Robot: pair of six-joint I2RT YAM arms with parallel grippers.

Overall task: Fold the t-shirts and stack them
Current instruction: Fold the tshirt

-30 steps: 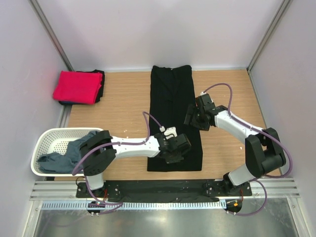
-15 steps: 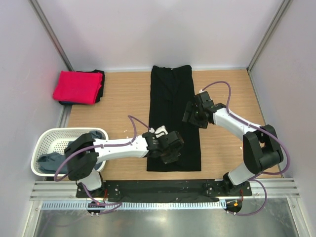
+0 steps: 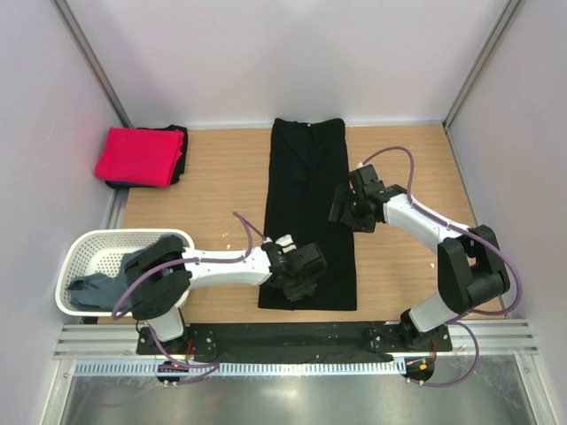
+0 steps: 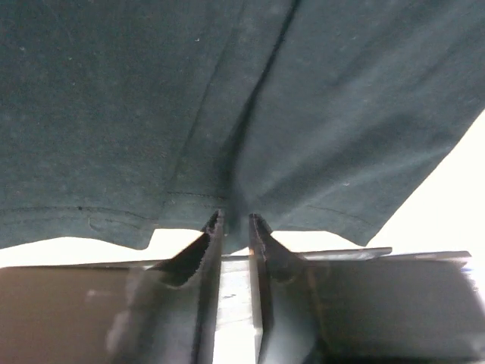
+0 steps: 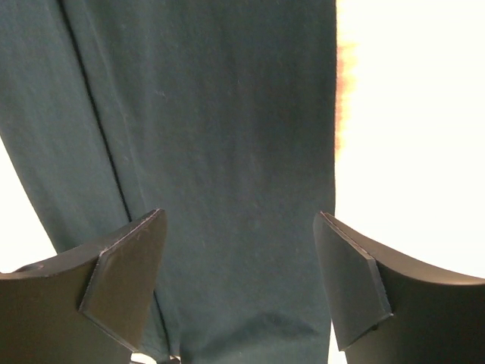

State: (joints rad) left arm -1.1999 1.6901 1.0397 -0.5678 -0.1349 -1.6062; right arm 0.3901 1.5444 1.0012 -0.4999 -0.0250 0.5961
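Black tee [image 3: 306, 190] lies folded lengthwise into a long narrow strip down the middle of the wooden tabletop [image 3: 213, 195], one short end at the far wall and the other near the arms' bases. Left hand [image 3: 297, 276] sits low over the strip's near end, its arm reaching in from the left. In the left wrist view its fingers [image 4: 201, 258] stand only a narrow slit apart, with the tips right at the tee's hem and a crease of the cloth running down to the gap. Whether they actually bite on that cloth I cannot tell. Right hand [image 3: 346, 209] hangs over the strip's right edge, about halfway along its length. Its wrist view shows the fingers spread wide, with flat black cloth under the left one and between them, bare bright tabletop under the right one, and nothing gripped. A lengthwise fold line shows on the cloth near its left finger. Red tee [image 3: 137, 157] rests folded in the far left corner of the tabletop, lying on a darker folded cloth [image 3: 181, 146] that peeks out along its right and near sides. Grey-blue tee [image 3: 106, 285] lies crumpled in the white basket [image 3: 89, 241] at the near left, wholly within the basket's right rim beside the left arm's base
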